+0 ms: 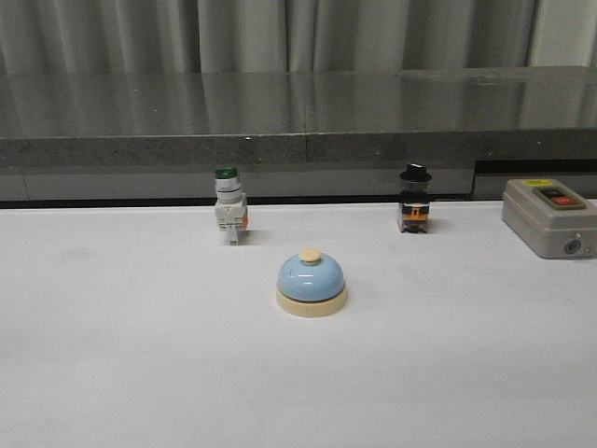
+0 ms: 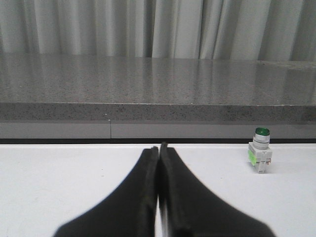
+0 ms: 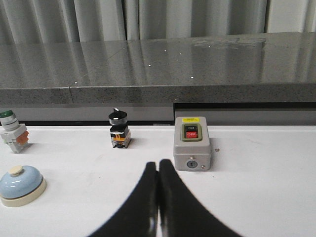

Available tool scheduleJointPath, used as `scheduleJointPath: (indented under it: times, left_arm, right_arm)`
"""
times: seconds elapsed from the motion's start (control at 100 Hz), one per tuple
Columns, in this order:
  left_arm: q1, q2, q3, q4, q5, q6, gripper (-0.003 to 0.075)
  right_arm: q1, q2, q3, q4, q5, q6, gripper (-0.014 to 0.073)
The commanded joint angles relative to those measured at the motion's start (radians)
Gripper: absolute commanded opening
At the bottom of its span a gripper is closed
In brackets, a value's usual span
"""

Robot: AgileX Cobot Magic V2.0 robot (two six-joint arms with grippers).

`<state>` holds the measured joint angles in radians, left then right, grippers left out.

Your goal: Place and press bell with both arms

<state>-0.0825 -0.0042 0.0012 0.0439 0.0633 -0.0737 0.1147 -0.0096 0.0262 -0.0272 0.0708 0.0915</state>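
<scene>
The light-blue bell [image 1: 311,279] with a cream base and cream knob stands upright on the white table, near the middle in the front view. It also shows in the right wrist view [image 3: 20,183]. Neither arm shows in the front view. My left gripper [image 2: 159,147] is shut and empty, well above the table; the bell is out of the left wrist view. My right gripper [image 3: 158,163] is shut and empty, with the bell well off to one side of it.
A green-capped white push-button switch [image 1: 229,205] and a black-capped switch [image 1: 414,200] stand behind the bell. A grey on/off switch box [image 1: 550,217] sits at the right. A dark stone ledge [image 1: 298,117] and curtains run along the back.
</scene>
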Motion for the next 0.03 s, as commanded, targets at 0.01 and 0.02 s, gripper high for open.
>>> scheduleJointPath:
  times: [0.01,0.02]
  left_arm:
    - [0.001,-0.029,0.04,0.001,-0.081,-0.009,-0.002]
    - [0.001,-0.029,0.04,0.001,-0.081,-0.009,-0.002]
  right_arm:
    - [-0.004,-0.019,-0.014,-0.011,-0.089,0.002,-0.006]
    - [-0.004,-0.019,-0.014,-0.011,-0.089,0.002,-0.006]
